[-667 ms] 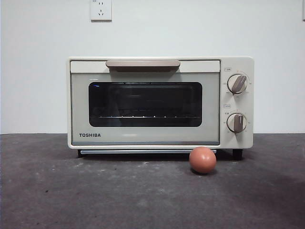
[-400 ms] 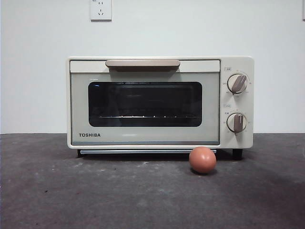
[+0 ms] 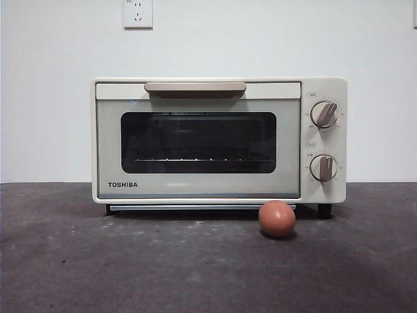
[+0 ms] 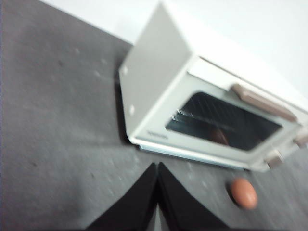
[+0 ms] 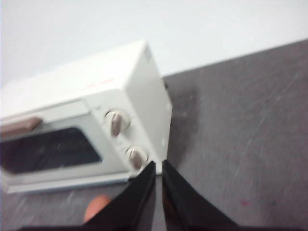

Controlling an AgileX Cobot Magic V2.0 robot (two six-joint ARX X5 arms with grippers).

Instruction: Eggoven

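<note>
reddish-brown egg is lying on the table, just before the toaster oven door's knob-side corner. left gripper is hovering pressed together, egg off to one side. right gripper is hovering nearly closed, seemingly nearer the egg.

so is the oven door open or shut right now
Shut. The oven door sits flush with its front, handle up at the top edge, and the egg lies outside on the table.
</note>
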